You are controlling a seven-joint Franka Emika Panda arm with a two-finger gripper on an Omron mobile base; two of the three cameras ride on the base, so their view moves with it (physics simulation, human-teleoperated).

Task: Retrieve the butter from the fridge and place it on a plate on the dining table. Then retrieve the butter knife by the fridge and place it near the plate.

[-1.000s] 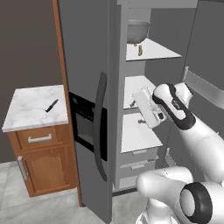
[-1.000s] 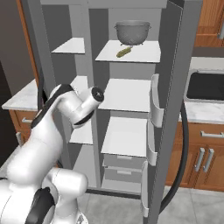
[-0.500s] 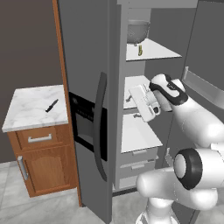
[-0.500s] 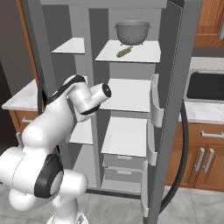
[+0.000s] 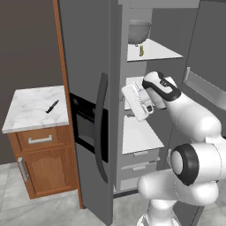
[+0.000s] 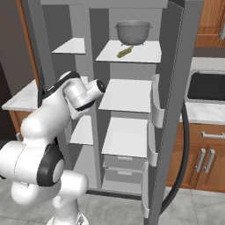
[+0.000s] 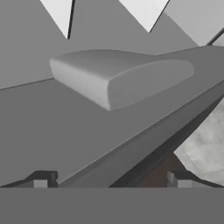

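- Step in hand, as I judge it: moving to the inside of the left fridge door to push it open wider.
- Butter lies on the upper shelf (image 6: 145,55), just in front of a grey bowl (image 6: 133,32).
- Fingers (image 7: 109,181) are spread wide, grasping nothing, at middle-shelf height.
- Next move: bring the hand further left against that door and push it outward.
- Knife (image 5: 52,106) waits on the side desk (image 5: 26,114).

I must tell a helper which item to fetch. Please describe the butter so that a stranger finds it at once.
Look into the open tall grey fridge, at its top right white shelf. Beside the round grey metal bowl lies the butter, a small slim pale yellow-olive stick: the only yellowish thing there.
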